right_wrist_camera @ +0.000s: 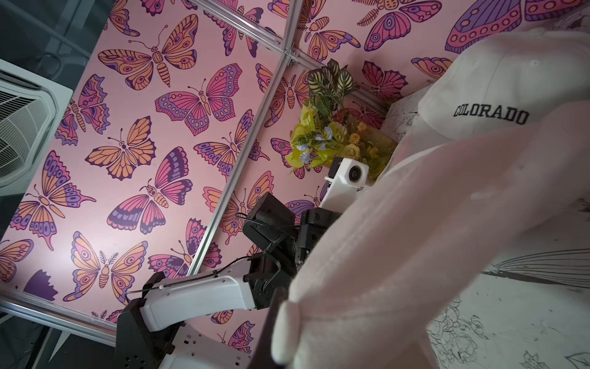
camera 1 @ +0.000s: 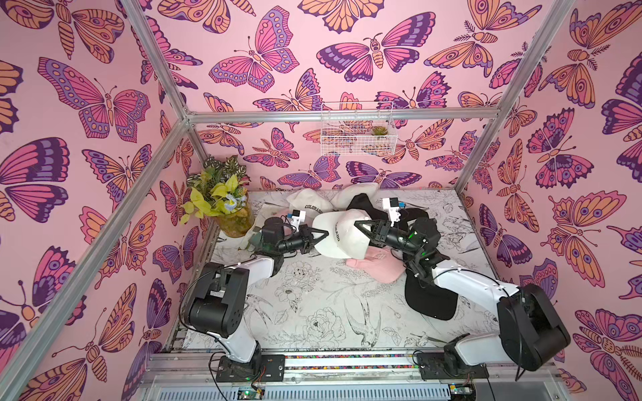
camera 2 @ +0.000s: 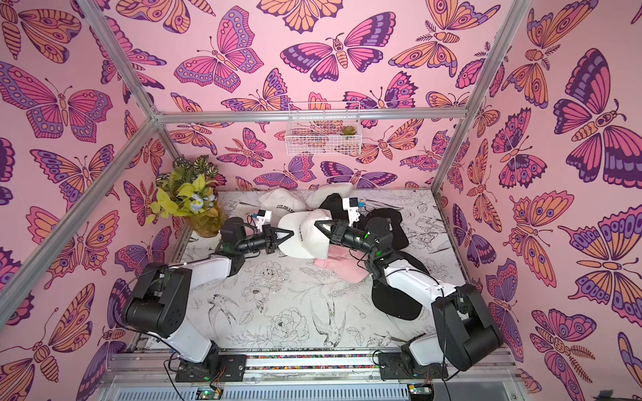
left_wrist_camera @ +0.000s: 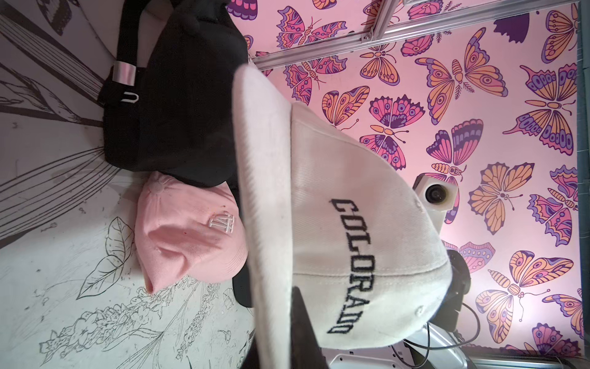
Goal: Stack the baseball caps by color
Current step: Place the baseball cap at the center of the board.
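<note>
cream cap [camera 1: 342, 239] between jaws, open tabletop [camera 1: 312, 302] nearside

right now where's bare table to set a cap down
The front middle of the floral-print table is bare, between the left arm and the right arm, short of the pink fabric cap and the black cap. The back is crowded around the held cream COLORADO cap: more cream caps and black caps.

White cap [left_wrist_camera: 351, 223] of matt ribbed cloth with raised stitched lettering, pink cap [left_wrist_camera: 185, 242] of soft matt cloth, black cap [left_wrist_camera: 178, 111] of dull cloth — its buckle [left_wrist_camera: 124, 73] shiny metal, frame bars [camera 1: 340, 116] of brushed metal, table cover [camera 1: 312, 295] smooth and matt, arm shells [camera 1: 469, 281] of smooth white plastic.
</note>
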You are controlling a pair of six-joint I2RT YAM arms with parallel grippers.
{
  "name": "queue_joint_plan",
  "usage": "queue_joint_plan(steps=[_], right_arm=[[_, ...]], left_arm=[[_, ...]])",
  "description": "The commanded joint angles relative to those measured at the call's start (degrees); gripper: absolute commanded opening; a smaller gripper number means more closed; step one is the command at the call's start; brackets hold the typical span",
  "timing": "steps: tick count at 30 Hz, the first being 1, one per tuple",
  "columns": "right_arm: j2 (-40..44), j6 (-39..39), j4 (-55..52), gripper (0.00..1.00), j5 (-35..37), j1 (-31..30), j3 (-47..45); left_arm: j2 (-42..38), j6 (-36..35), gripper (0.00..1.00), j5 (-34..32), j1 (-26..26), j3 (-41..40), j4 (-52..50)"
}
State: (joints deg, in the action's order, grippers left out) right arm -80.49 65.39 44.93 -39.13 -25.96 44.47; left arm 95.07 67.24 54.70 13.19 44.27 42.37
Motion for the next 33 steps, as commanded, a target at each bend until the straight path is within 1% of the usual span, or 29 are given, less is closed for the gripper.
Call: queue_joint_plan(steps=[1, 2, 3, 4, 5, 6, 7, 8, 9, 10, 12, 14, 16, 18, 20, 23, 24, 25, 27, 28, 31, 32, 33], right_arm=[[4.9, -4.8, -1.4, 0.0, -2.8, 2.0, 2.5], [5.4, -6.0, -3.0, 0.0, -3.1, 2.3, 2.6], [5.8, -8.0, -4.9, 0.0, -3.7, 2.7, 3.0], [6.2, -11.2, -7.2, 0.0, -4.8, 2.9, 3.7], [6.7, -15.6, -12.2, 0.0, -6.3, 3.4, 4.8], [7.3, -22.1, -19.8, 0.0, -6.9, 4.0, 6.8], [7.8, -29.4, -28.3, 0.0, -6.2, 4.2, 8.8], [8.1, -35.4, -35.3, 0.0, -5.3, 4.1, 10.7], [7.9, -41.3, -41.8, 0.0, -4.4, 4.2, 12.7], [7.5, -45.5, -46.4, 0.0, -4.2, 4.1, 14.4], [6.6, -53.5, -53.8, 0.0, -5.3, 4.1, 17.8], [5.9, -61.9, -60.5, 0.0, -7.0, 3.2, 20.6], [5.6, -72.0, -66.8, 0.0, -6.8, 1.2, 22.7], [5.2, -83.0, -73.8, 0.0, -5.9, -1.5, 24.9], [4.1, -92.0, -80.5, 0.0, -4.0, -4.4, 27.4], [1.8, -103.1, -90.2, 0.0, 1.8, -9.0, 31.2], [1.4, -107.0, -92.8, 0.0, 6.4, -11.0, 31.6], [1.2, -110.2, -94.5, 0.0, 9.1, -12.6, 31.7], [1.2, -114.0, -97.0, 0.0, 14.6, -15.3, 31.9], [1.3, -115.0, -98.0, 0.0, 15.5, -15.8, 32.1], [2.4, -119.0, -100.6, 0.0, 15.5, -16.9, 32.1], [2.8, -119.6, -101.2, 0.0, 14.9, -17.2, 32.1], [3.2, -120.1, -101.5, 0.0, 14.2, -17.5, 32.0]], left_arm=[[2.1, -2.0, 0.03, -4.3, -1.6, -2.0, -3.2], [2.1, -2.2, 0.1, -4.3, -1.9, -2.1, -3.4], [1.9, -2.7, 0.26, -4.3, -2.2, -2.2, -3.8], [1.5, -3.5, 0.47, -4.1, -2.3, -2.3, -4.3], [0.9, -5.1, 0.62, -4.1, -2.7, -2.2, -5.7], [-0.4, -7.7, 0.74, -4.9, -3.1, -2.1, -8.5], [-2.1, -11.3, 0.81, -6.5, -3.5, -1.7, -13.3], [-3.9, -14.9, 0.85, -8.3, -3.7, -1.1, -18.6], [-6.3, -20.0, 0.9, -11.0, -3.9, -0.1, -24.7], [-8.5, -24.8, 0.94, -13.8, -3.8, 1.0, -30.5], [-12.8, -32.2, 0.99, -19.2, -3.8, 2.5, -37.7], [-16.4, -38.5, 1.0, -21.7, -3.7, 3.5, -41.6], [-19.5, -44.2, 1.0, -22.0, -3.7, 4.0, -43.1], [-23.3, -49.8, 1.0, -21.0, -3.5, 4.2, -43.1], [-26.0, -54.8, 1.0, -17.5, -3.1, 4.4, -43.1], [-28.7, -61.4, 1.0, -12.0, -1.5, 4.3, -43.1], [-29.4, -63.8, 1.0, -10.2, -0.7, 4.0, -43.1], [-30.0, -65.9, 1.0, -8.5, 0.2, 3.8, -43.5], [-31.3, -70.9, 1.0, -3.3, 2.0, 3.4, -45.4], [-32.0, -73.3, 1.0, -0.5, 2.6, 3.3, -46.5], [-34.0, -80.9, 1.0, 13.4, 3.2, 1.8, -51.1], [-34.9, -83.4, 1.0, 16.7, 3.4, 1.2, -52.7], [-36.0, -84.5, 1.0, 16.7, 3.7, 0.4, -53.1]])
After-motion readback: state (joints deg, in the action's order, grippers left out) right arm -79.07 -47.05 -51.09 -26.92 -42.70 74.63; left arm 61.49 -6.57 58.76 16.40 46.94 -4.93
